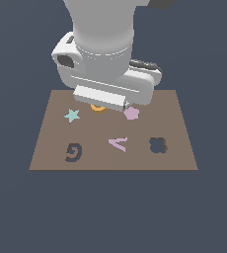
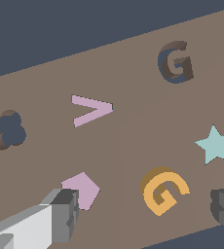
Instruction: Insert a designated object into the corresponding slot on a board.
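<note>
simulated test scene | flat slate backdrop | lone brown board point(image 1: 179, 128)

Orange G piece point(image 2: 163, 191) still sitting loose on the brown board point(image 1: 184, 123).
You'll see it lying flat near the board's far edge; the dark G-shaped slot point(image 1: 73, 151) sits empty near the front edge.

Bulky white-grey arm point(image 1: 103, 44); pincer point(image 2: 143, 214) fingers apparently dark grey.

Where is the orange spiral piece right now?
In the exterior view, the orange spiral piece lies on the board between teal star and pink pentagon, partly hidden under the arm.
</note>
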`<state>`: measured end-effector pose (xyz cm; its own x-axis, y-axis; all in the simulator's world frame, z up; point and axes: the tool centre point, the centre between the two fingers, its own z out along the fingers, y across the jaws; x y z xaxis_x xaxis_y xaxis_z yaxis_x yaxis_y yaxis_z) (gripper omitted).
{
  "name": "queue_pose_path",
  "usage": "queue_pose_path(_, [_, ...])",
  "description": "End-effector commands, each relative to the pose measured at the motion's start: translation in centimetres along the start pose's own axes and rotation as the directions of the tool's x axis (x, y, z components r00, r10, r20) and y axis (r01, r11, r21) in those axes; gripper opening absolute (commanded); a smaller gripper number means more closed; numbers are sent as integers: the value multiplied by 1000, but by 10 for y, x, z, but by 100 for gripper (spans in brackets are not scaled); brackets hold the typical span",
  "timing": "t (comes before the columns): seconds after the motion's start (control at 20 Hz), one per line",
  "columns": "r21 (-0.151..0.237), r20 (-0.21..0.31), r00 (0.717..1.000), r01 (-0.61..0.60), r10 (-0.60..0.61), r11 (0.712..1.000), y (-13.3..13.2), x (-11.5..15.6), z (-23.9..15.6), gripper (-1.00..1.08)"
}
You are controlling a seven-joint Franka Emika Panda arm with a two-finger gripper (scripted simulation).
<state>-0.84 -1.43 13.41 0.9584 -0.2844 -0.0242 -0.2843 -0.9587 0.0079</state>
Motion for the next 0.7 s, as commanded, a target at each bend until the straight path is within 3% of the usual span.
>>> queue_pose_path(0.0, [1, -2, 996, -85, 85, 996, 6, -2, 8, 100])
queue_pose_path(0.25, [6, -6, 958, -287, 287, 958, 20, -8, 27, 100])
queue_pose_path(0.65, [14, -9, 825, -565, 565, 825, 38, -22, 56, 100])
